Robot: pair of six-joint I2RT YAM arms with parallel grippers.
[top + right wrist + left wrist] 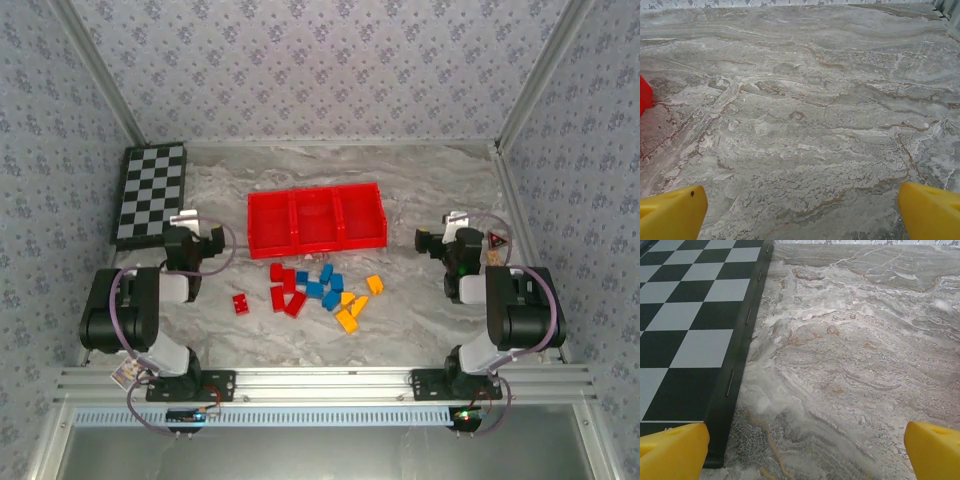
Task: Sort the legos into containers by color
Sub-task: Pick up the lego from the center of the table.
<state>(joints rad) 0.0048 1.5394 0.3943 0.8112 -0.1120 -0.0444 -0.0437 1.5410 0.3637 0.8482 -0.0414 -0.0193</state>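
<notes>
**Both claws wide open, all bricks loose on the table**

From the overhead camera you get the whole layout. The red tray (pixel 318 244) sits mid-table with its three compartments side by side. The legos (pixel 315 290) lie scattered just in front of it: red bricks (pixel 283 290) to the left, blue bricks (pixel 322 285) in the middle, yellow-orange bricks (pixel 352 310) to the right. One lone red brick (pixel 240 303) sits apart on the left. The checkerboard (pixel 150 193) lies at the far left.

Your left claw (pixel 195 240) is near the board's front corner. Your right claw (pixel 440 240) is beside the tray's right end, apart from it. Both are released and hold nothing.

The left wrist camera adds the board (pixel 685 330) up close, its dark edge on the marbled table (pixel 850 340), with the yellow fingers (pixel 672 450) spread to the frame's corners. The right wrist camera shows its yellow fingers (pixel 670 212) equally wide over the bare table, with a red sliver of the tray (pixel 644 95) at the left edge.

There is a small tag (pixel 125 372) by the left arm's base and a red triangular sticker (pixel 497 238) by the right arm. Both are too small to read.
</notes>
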